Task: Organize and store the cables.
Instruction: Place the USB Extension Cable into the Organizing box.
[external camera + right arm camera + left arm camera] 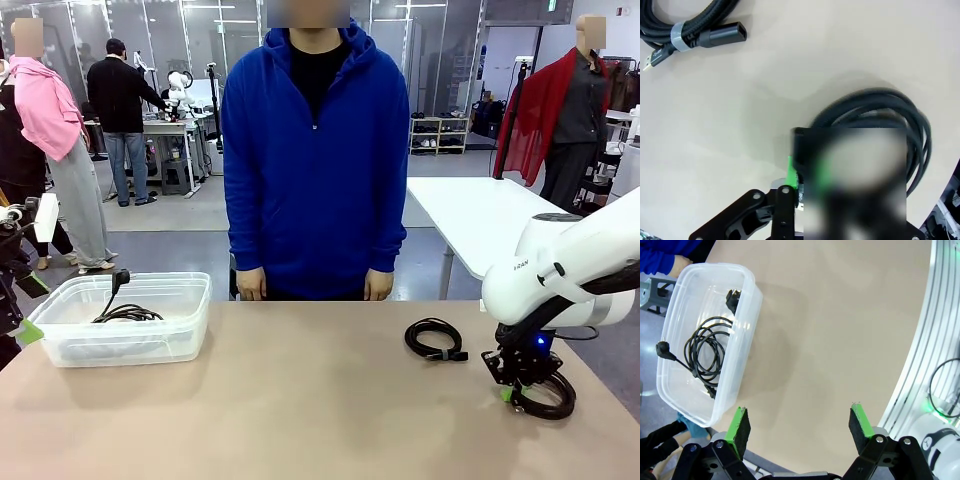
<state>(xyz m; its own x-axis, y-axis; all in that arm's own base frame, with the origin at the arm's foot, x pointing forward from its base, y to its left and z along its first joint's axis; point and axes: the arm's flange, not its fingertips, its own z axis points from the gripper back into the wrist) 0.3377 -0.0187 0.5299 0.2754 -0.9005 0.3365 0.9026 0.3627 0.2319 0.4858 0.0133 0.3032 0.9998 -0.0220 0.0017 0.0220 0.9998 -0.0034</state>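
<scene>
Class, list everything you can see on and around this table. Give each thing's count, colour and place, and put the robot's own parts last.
table: one, tan, under everything.
bin: one, clear plastic, at the table's left end.
stored cable: one, black, coiled inside the bin.
tied cable: one, black with a grey band, lying free right of the table's middle.
gripped cable: one, black, coiled at the table's right end.
person: one, blue hoodie, standing at the far side.
left gripper: one, black with green pads, open, at the table's left end near the bin.
right gripper: one, black with green pads, shut on the gripped cable.
</scene>
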